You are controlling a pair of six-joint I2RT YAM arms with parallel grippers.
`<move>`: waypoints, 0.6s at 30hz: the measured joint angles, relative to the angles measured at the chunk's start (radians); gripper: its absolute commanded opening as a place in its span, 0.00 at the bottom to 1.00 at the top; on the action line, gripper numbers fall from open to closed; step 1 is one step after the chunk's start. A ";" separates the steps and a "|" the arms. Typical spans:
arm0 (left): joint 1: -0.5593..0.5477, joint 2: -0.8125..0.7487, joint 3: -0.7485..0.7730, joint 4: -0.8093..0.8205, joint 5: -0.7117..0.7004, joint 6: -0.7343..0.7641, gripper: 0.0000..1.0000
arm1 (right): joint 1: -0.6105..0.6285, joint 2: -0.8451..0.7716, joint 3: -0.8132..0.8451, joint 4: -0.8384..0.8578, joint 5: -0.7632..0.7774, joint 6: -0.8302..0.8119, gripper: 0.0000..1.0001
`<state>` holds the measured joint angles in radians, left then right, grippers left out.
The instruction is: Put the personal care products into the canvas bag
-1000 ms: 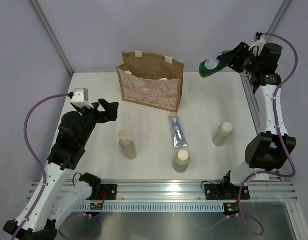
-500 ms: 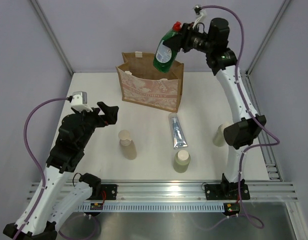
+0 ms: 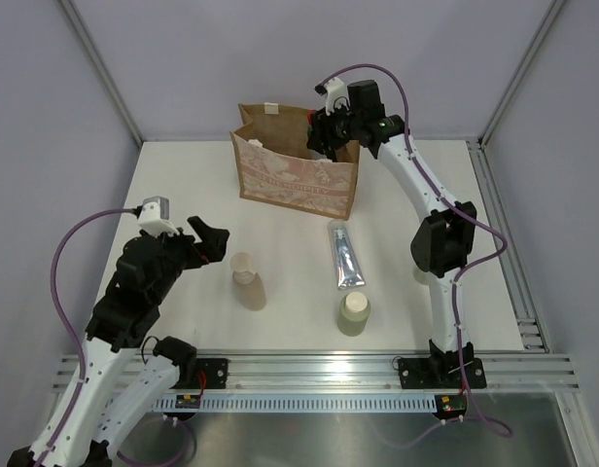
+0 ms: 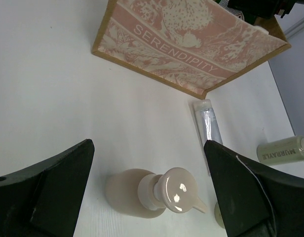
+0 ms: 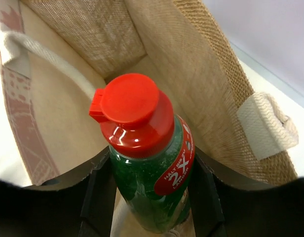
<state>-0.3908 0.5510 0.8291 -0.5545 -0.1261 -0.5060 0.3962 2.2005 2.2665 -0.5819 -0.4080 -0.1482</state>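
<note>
Hovering wide-jawed over the desk [image 3: 280, 219], the left gripper [image 4: 147, 192] frames a beige bottle [image 4: 154, 190], seemingly lined up for a grasp. Beyond lie the silver-blue tube [image 3: 345, 255] and another beige bottle [image 3: 354, 313]. Farthest, the right gripper [image 5: 147, 192] clamps the green red-capped bottle [image 5: 147, 158] inside the canvas bag's [image 3: 295, 175] mouth, probably ready for release.

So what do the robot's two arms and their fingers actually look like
Both arms are white links with bulky black joints. The left arm and right arm each trail a looping purple cable and carry a small white wrist camera. The fingers are matte black and wedge-shaped.
</note>
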 measured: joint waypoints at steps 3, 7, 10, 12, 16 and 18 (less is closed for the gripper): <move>0.000 -0.001 -0.020 -0.005 0.024 -0.008 0.99 | 0.005 0.000 0.000 -0.021 0.008 -0.090 0.11; 0.000 0.016 -0.044 -0.011 0.074 -0.039 0.99 | 0.013 0.014 0.012 -0.095 0.010 -0.201 0.26; 0.000 0.040 -0.064 -0.028 0.121 -0.072 0.99 | 0.019 0.043 0.037 -0.155 0.000 -0.265 0.56; 0.000 0.048 -0.074 -0.042 0.146 -0.086 0.99 | 0.024 0.050 0.037 -0.175 -0.004 -0.293 0.66; 0.000 0.055 -0.084 -0.072 0.188 -0.098 0.99 | 0.034 0.051 0.054 -0.180 -0.010 -0.307 0.82; 0.000 0.058 -0.084 -0.091 0.207 -0.098 0.99 | 0.038 0.051 0.069 -0.187 -0.013 -0.301 0.92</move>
<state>-0.3908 0.6090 0.7456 -0.6456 0.0807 -0.6037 0.4339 2.2517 2.3352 -0.7689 -0.4210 -0.4492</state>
